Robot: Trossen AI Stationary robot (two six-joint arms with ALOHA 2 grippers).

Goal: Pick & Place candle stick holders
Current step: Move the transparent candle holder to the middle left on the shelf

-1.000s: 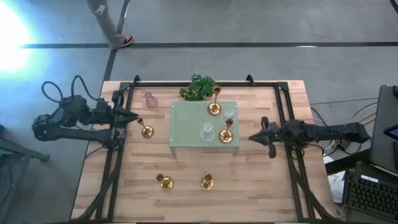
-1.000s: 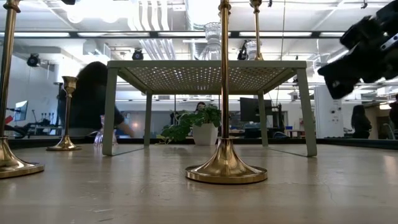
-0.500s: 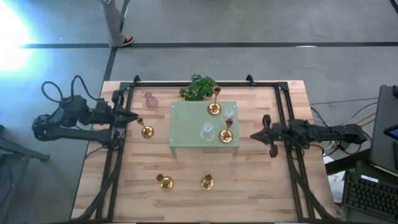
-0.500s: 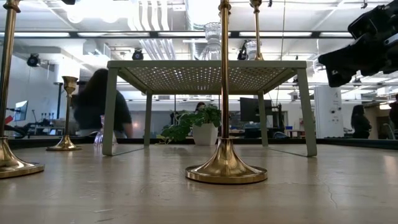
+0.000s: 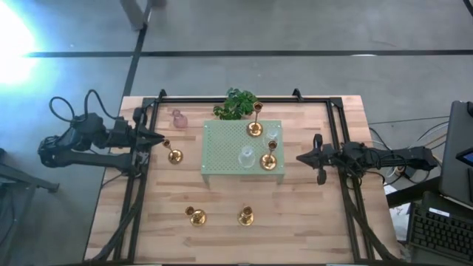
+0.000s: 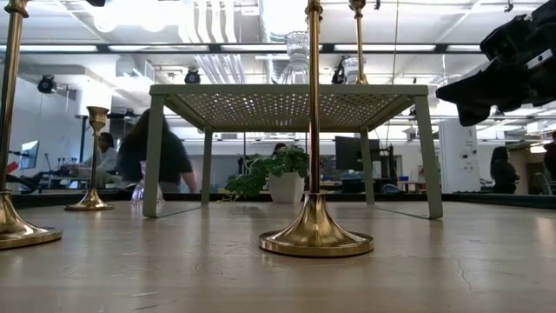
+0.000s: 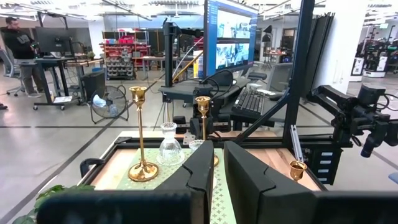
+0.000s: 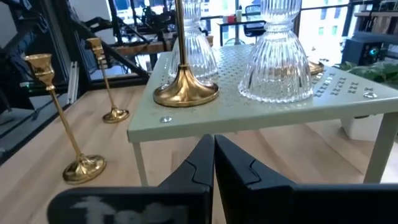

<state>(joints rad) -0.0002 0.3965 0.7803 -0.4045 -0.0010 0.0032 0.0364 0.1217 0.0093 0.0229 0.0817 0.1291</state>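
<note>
A pale green perforated stand [image 5: 222, 151] carries two brass candle stick holders [image 5: 255, 127] [image 5: 269, 161] and two clear glass ones [image 5: 245, 157] [image 5: 273, 134]. Three more brass holders stand on their round bases on the table [image 5: 174, 156] [image 5: 196, 216] [image 5: 246, 216]. A pink glass one [image 5: 177, 118] stands at the far left. My left gripper [image 5: 159, 139] hovers slightly open at the left, pointing level at the stand. My right gripper [image 5: 299, 157] hovers shut just right of the stand, level, with its fingers [image 8: 213, 155] closed on nothing.
A leafy green plant [image 5: 235, 103] stands behind the stand at the far edge. Black frame rails [image 5: 140, 185] [image 5: 347, 199] run along both sides of the wooden table. People show in the room beyond.
My right gripper has rolled a little about the line it points along and stayed where it was, still shut. My left gripper has kept still. No holder has moved.
</note>
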